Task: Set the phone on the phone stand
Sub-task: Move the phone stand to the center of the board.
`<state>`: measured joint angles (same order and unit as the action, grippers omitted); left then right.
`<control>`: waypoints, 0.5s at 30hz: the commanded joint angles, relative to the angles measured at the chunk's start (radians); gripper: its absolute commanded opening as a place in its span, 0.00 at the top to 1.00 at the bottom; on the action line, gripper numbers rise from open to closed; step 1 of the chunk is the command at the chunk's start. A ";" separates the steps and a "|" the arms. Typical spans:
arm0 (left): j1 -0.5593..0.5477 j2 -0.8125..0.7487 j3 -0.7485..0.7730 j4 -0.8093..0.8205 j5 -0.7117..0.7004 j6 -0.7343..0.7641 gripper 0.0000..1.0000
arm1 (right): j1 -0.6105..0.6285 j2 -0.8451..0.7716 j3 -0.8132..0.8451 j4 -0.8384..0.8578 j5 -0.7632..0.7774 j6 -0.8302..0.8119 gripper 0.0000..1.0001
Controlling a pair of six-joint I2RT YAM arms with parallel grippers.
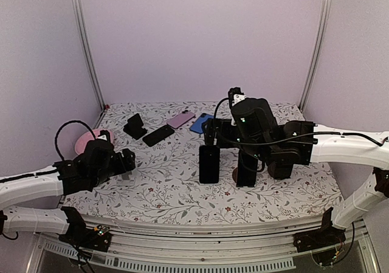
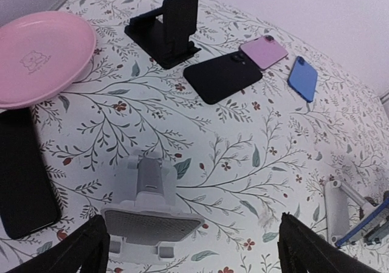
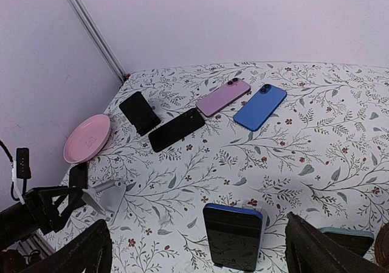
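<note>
A blue-edged phone point(image 3: 233, 236) stands upright on a white stand, also in the top view point(image 1: 209, 163). My right gripper point(image 3: 197, 255) is open and empty, its fingers wide on either side of that phone; in the top view it hangs just above it point(image 1: 211, 132). An empty white phone stand point(image 2: 149, 215) sits on the floral cloth between the fingers of my left gripper point(image 2: 194, 255), which is open and empty and low at the left point(image 1: 127, 162). A black phone point(image 2: 21, 169) lies flat left of that stand.
A pink plate point(image 2: 42, 54) sits at the far left. A black stand point(image 2: 167, 30), a black phone point(image 2: 222, 75), a pink phone point(image 2: 263, 51) and a blue phone point(image 2: 302, 78) lie at the back. Another dark phone point(image 1: 246, 166) stands right of the blue-edged one.
</note>
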<state>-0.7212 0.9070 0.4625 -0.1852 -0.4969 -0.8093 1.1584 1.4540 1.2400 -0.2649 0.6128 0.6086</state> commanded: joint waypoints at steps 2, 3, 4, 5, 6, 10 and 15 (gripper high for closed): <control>0.017 0.063 0.000 -0.038 -0.119 -0.015 0.03 | 0.003 -0.020 -0.017 0.000 -0.015 -0.008 0.01; 0.018 0.077 0.003 -0.038 -0.126 -0.006 0.03 | 0.003 -0.023 -0.022 0.000 -0.014 -0.005 0.01; 0.020 0.090 0.007 -0.035 -0.131 0.003 0.03 | 0.004 -0.027 -0.023 0.000 -0.014 -0.003 0.01; 0.022 0.104 0.012 -0.036 -0.134 0.010 0.03 | 0.003 -0.030 -0.024 -0.001 -0.013 -0.001 0.01; 0.023 0.118 0.018 -0.038 -0.137 0.015 0.03 | 0.003 -0.032 -0.024 -0.001 -0.013 -0.001 0.01; 0.030 0.168 0.031 -0.025 -0.133 0.045 0.03 | 0.004 -0.030 -0.024 0.001 -0.016 -0.001 0.01; 0.035 0.238 0.059 -0.003 -0.094 0.112 0.03 | 0.004 -0.023 -0.022 0.004 -0.021 -0.008 0.01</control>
<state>-0.7006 1.1007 0.4770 -0.2012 -0.6010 -0.7612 1.1584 1.4517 1.2289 -0.2665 0.5991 0.6086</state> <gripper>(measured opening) 0.966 0.989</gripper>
